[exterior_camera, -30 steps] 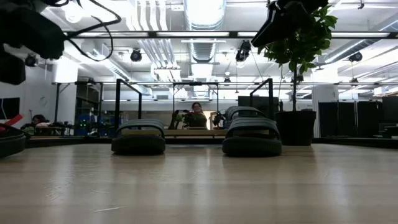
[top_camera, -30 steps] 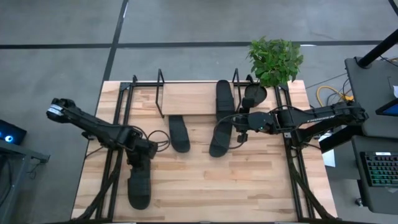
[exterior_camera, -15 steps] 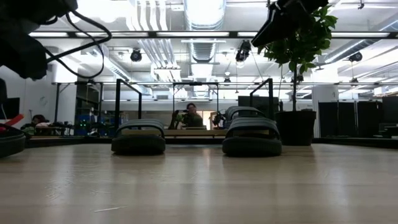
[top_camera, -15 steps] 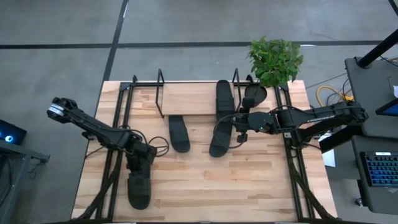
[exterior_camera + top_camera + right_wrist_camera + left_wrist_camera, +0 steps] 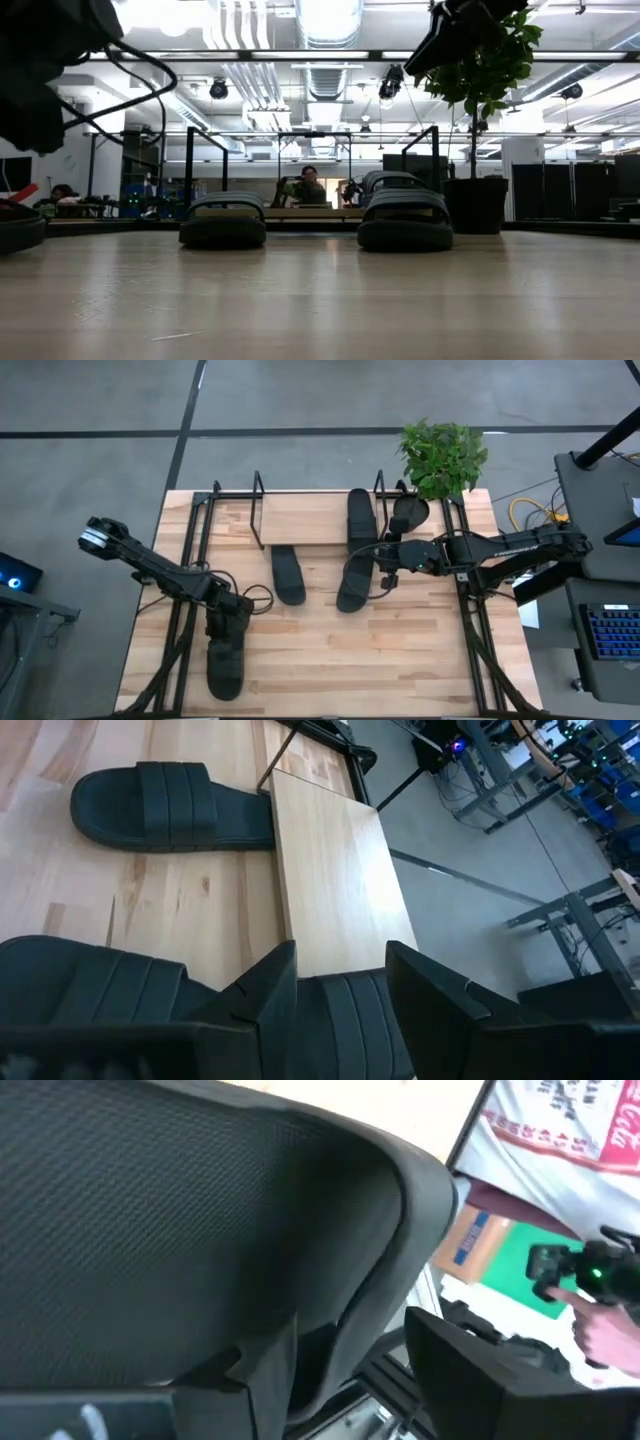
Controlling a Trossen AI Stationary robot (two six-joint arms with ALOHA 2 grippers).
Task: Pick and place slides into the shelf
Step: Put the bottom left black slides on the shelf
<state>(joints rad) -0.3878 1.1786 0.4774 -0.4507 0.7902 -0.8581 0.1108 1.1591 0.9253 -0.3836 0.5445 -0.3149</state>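
A black slide (image 5: 224,662) lies at the table's near left, and its footbed and raised rim fill the left wrist view. My left gripper (image 5: 232,628) hangs open low over its far end, one finger (image 5: 262,1380) over the footbed and the other (image 5: 470,1380) outside the slide. Two slides (image 5: 288,574) (image 5: 355,578) lie mid-table in front of the shelf (image 5: 305,520). Another slide (image 5: 360,515) rests with its sole on the shelf board. My right gripper (image 5: 383,565) hovers open, high above the right mid-table slide. My left gripper (image 5: 365,1390) stands open at the slide's curved rim (image 5: 385,1260), slanting down at it. I cannot tell whether either finger touches the slide, which lies flat on the table.
A potted plant (image 5: 440,455) stands at the table's far right corner, beside the shelf's right wire upright (image 5: 380,485). Black frame rails (image 5: 190,560) run along both table sides. People sit in the room beyond the table (image 5: 310,185); a hand (image 5: 605,1335) shows past the table edge.
My left gripper has sunk toward the near-left slide and tipped, shifting slightly toward the table's near edge. Its fingers have stayed open. The near-left slide has shifted slightly toward the near edge; no other slide has moved.
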